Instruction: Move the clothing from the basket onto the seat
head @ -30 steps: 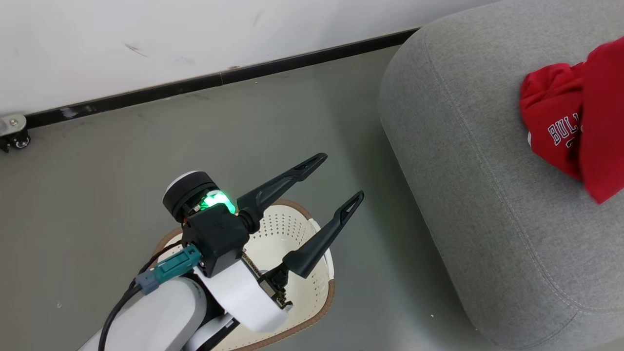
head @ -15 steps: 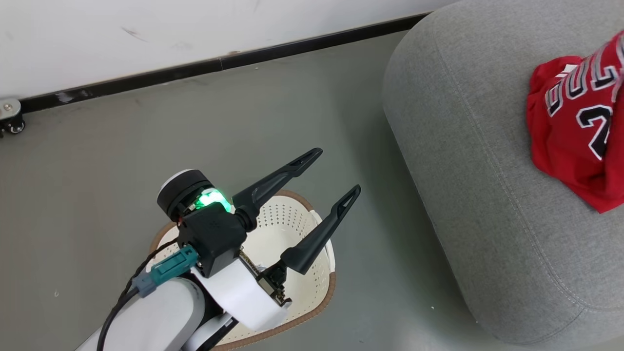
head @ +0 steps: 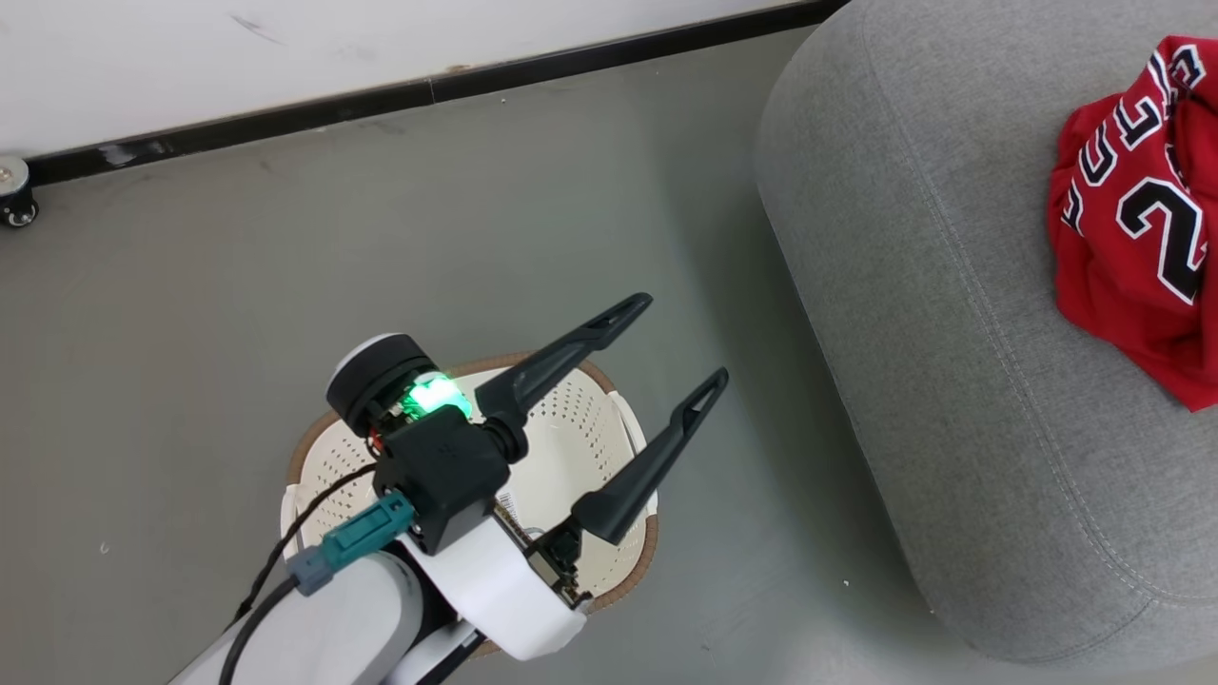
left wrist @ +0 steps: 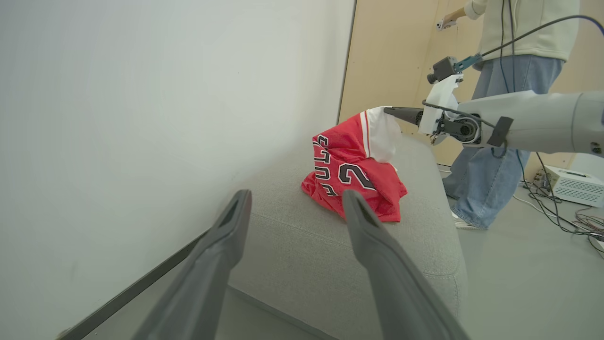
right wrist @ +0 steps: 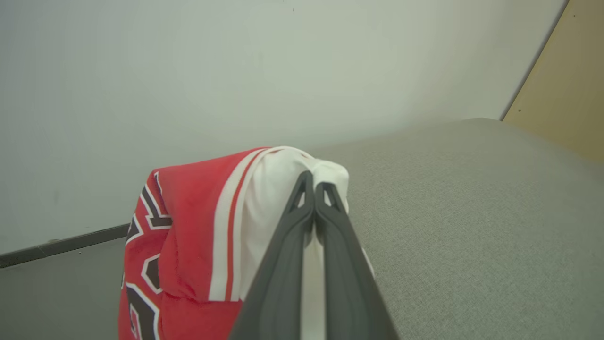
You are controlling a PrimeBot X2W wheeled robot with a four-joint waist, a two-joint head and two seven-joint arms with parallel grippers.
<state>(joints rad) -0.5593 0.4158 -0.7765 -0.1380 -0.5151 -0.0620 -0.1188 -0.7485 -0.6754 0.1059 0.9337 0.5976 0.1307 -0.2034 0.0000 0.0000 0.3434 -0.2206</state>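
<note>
1. Head view: our left gripper point(head: 680, 341) hangs over the basket point(head: 306, 455), jaws spread wide and holding nothing. The arm hides part of the basket's floor. The clothing point(head: 1132, 219) lies as a red heap on the seat point(head: 904, 333), well apart from the basket. We judge this arm has no part in the step in hand and is best left where it is.

2. Left wrist view: our right gripper point(left wrist: 400, 113) is pinched on the heap's white-trimmed edge, lifting it into a peak while the lower folds rest on the seat. A person point(left wrist: 514, 47) stands beyond the seat. We take the step in hand to be the release. We would lower the wrist first so the raised cloth goes slack, and only then part the jaws.

3. Right wrist view: the two fingers press together with white trim bunched at their tips. The cloth may cling to a fingertip. We would open fully, then draw back along the fingers' own line rather than sideways, so the heap is not dragged toward the seat's edge.
</note>
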